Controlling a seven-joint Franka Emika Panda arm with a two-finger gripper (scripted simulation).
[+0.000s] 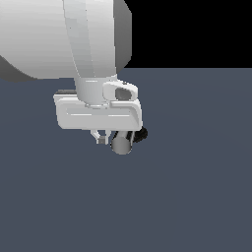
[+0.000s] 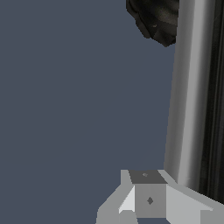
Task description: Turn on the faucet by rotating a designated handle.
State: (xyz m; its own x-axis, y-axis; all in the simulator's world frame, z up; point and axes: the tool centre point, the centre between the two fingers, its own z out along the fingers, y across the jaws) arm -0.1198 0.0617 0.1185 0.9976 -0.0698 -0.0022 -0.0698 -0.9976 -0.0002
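The faucet shows only in part. Its shiny grey handle (image 1: pixel 121 144) juts toward the exterior camera, flat round end facing out, with a bit of black elbow (image 1: pixel 141 134) behind it. My white gripper (image 1: pixel 101 139) hangs right over it, fingers together near the middle of the hand and just to the exterior view's left of the handle. Nothing sits between the fingers. In the wrist view the handle (image 2: pixel 188 96) runs as a long grey bar right beside my fingertips (image 2: pixel 146 197), with the ribbed black base (image 2: pixel 155 19) at its far end. The arm hides the rest of the faucet.
A flat dark blue-grey floor (image 1: pixel 197 197) stretches all around the faucet. The big white arm link (image 1: pixel 59 34) fills the upper part of the exterior view on its left.
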